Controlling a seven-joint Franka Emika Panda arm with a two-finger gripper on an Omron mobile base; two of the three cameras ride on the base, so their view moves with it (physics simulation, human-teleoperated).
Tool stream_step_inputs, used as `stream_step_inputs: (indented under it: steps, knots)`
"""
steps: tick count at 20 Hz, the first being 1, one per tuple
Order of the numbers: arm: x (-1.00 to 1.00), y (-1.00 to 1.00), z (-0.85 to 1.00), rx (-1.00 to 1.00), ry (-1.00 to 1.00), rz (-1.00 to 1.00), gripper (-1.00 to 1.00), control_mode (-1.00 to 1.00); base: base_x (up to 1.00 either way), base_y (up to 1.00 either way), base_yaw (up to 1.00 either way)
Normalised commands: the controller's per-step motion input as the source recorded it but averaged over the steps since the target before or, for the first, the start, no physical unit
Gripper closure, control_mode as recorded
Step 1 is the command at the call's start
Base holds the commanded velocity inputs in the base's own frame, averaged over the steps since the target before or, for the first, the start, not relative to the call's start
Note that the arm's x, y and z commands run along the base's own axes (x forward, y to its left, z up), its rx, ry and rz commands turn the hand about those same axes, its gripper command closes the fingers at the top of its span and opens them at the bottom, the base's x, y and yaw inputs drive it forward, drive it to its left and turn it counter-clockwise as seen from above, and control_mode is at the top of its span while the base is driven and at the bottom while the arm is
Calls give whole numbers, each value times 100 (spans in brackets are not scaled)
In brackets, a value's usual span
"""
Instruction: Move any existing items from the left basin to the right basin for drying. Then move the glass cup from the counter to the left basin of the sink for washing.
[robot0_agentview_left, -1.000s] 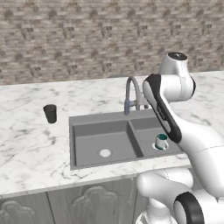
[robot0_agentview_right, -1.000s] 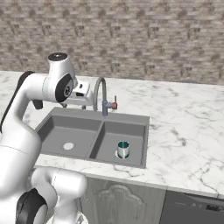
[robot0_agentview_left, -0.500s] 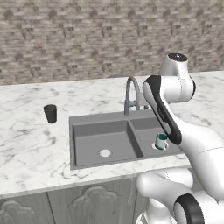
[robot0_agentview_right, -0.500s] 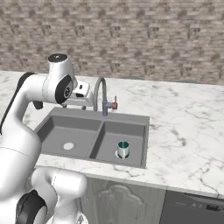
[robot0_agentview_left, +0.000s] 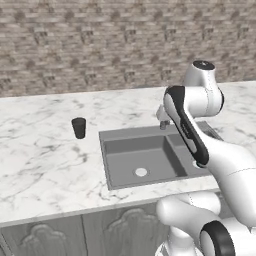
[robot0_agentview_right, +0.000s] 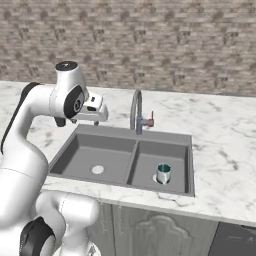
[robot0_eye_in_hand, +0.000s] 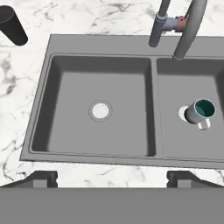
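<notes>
The glass cup is a small near-black tumbler standing upright on the white marble counter, left of the sink. In the hand view the cup is at the top left corner. The wide left basin holds only its pale round drain. A teal-and-white mug lies in the narrower right basin. My gripper hangs above the sink's front rim, open, with nothing between its wide-set fingertips. From the right base my hand hovers over the left basin's back edge.
The curved chrome faucet with its red-tipped lever stands behind the divider between the basins, right of my hand. A brick wall closes the back of the counter. My own arm hides the right basin in the left base view.
Both base views have slid right, so the base has moved left. My hand now sits farther left of the faucet, over the left basin. Cup and mug stay put.
</notes>
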Motion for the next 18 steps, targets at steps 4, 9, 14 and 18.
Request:
stream_step_inputs:
  steps: [4,9,14,18]
  knots:
    - [0,0,0,0,0,0,-100,100,0,59,0]
    - [0,0,0,0,0,0,-100,100,0,44,0]
    - [0,0,0,0,0,0,-100,100,4,41,0]
    - [0,0,0,0,0,0,-100,100,14,46,0]
